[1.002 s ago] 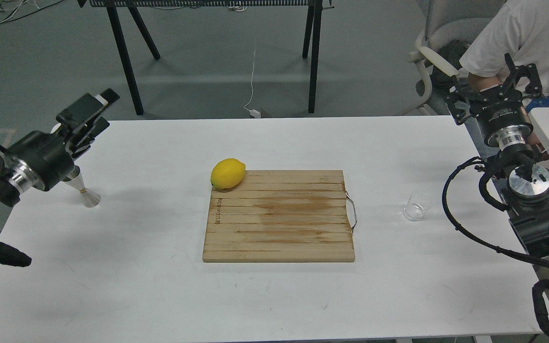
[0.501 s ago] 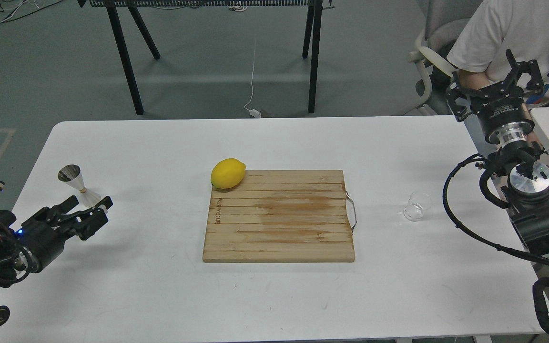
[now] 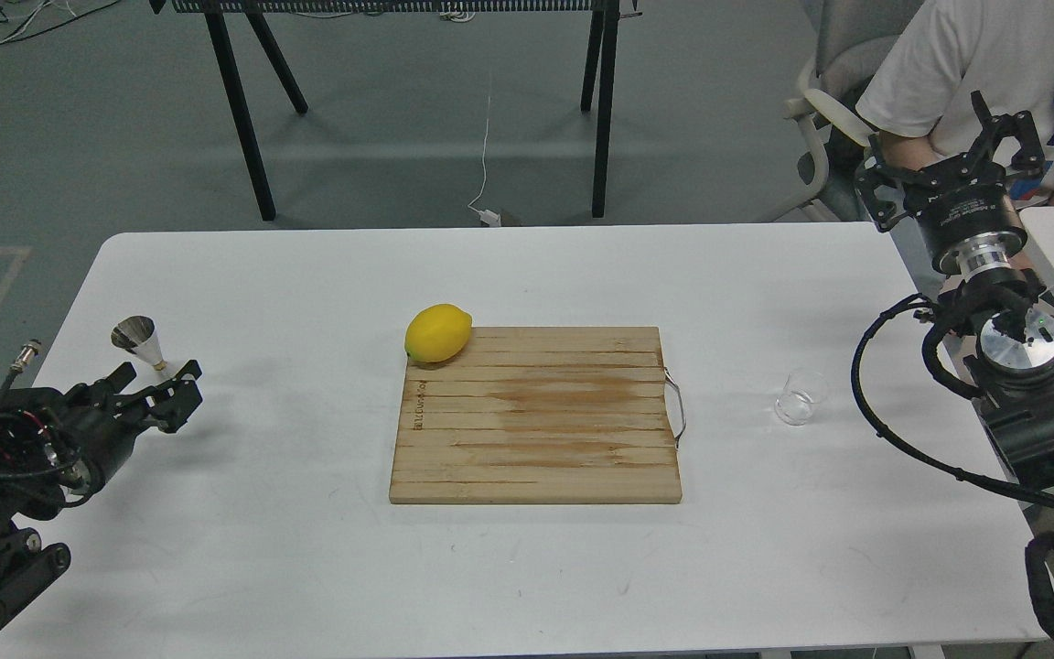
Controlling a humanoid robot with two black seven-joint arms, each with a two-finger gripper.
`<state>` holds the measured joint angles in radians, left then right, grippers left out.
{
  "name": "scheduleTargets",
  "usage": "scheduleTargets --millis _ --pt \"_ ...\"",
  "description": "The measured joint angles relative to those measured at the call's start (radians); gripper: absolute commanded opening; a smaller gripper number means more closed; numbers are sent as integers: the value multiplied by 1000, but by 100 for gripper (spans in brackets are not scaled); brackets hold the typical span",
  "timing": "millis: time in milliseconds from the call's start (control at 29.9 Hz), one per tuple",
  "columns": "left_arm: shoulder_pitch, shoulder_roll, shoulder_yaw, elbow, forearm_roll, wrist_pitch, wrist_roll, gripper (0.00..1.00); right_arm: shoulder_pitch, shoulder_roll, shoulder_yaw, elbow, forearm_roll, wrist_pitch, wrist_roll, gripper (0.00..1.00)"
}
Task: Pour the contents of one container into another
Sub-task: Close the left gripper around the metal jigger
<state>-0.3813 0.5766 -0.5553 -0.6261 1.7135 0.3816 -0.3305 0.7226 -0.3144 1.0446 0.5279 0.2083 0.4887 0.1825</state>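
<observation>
Head view only, so everything comes from this one look down at the white table. My left gripper sits low at the table's left side, fingers spread and clamping nothing, right in front of the metal jigger, whose lower cone it covers from here. My right gripper is raised high beyond the table's right edge, its prongs splayed apart and empty, well apart from the glass cup, which stands upright on the table right of the cutting board. A lemon rests at the board's far left corner, and a seated person is just behind my right arm.

Nothing is grasped yet, so the pour has not started, as I judge it. The risks from here: the jigger has a narrow waist and stands so near my left fingers that a sideways nudge could tip it. The cup is clear and hard to judge for depth, so a poorly centred pinch could skid it off the table's right side. I cannot tell whether it holds any liquid.
</observation>
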Motion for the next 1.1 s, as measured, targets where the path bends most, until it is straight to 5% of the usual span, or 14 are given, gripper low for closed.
scheduleTargets --millis 334,1103 --pt "-85 -84 1 166 -1 -9 -15 84 3 0 -5 0 -1 0 0 100" --pt "-128 -154 32 292 -14 -40 -16 31 1 2 -6 3 -1 0 -1 100"
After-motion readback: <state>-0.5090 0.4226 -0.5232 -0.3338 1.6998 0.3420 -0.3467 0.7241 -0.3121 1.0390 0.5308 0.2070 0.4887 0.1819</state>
